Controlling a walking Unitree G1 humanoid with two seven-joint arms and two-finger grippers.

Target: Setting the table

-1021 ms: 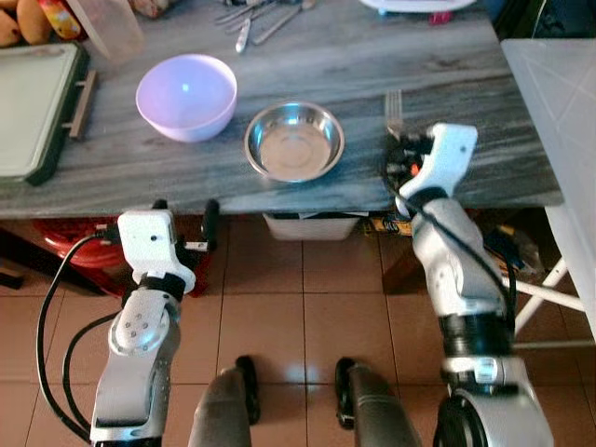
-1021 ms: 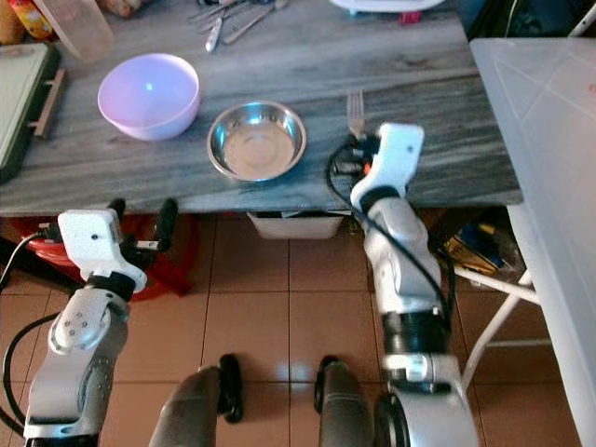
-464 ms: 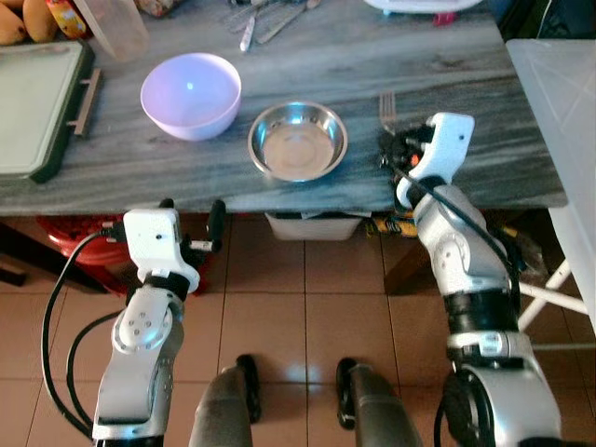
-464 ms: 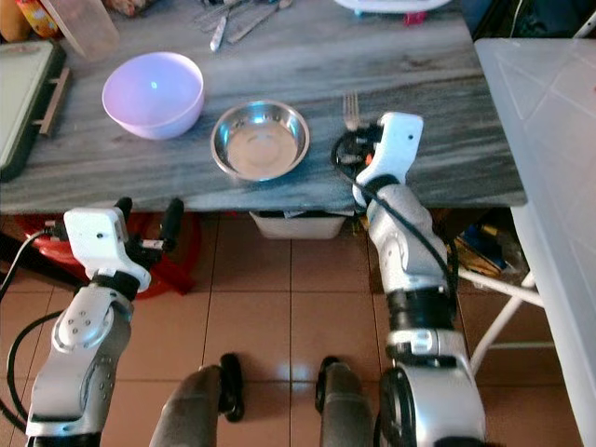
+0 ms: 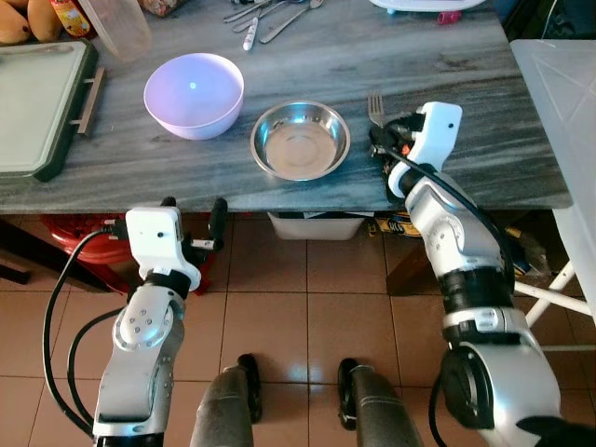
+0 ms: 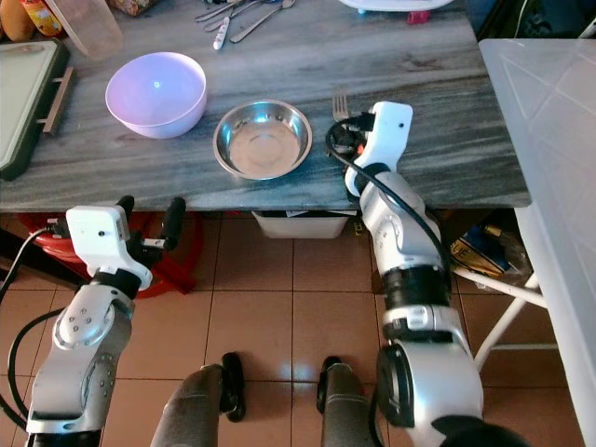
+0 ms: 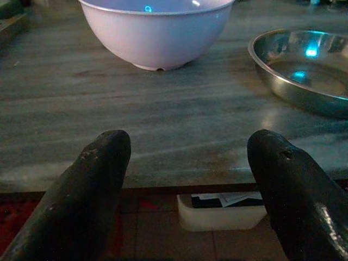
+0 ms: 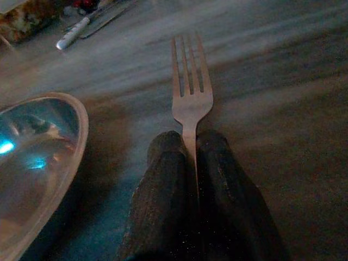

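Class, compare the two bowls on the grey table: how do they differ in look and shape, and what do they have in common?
The lilac bowl is matte plastic-looking; the steel bowl is shiny metal with reflections. The lilac bowl is deep with high walls; the steel bowl is shallow and wide-rimmed. The steel bowl lies next to the fork pinched by the right gripper; the lilac bowl lies farther left. Both stand upright, empty, on the table.

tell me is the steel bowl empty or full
Empty: the steel bowl shows only its bare shiny bottom, beside the fork in the right hand.

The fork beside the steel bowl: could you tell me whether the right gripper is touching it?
Touching. In the right wrist view, the right gripper has both black fingers pressed against the fork handle.
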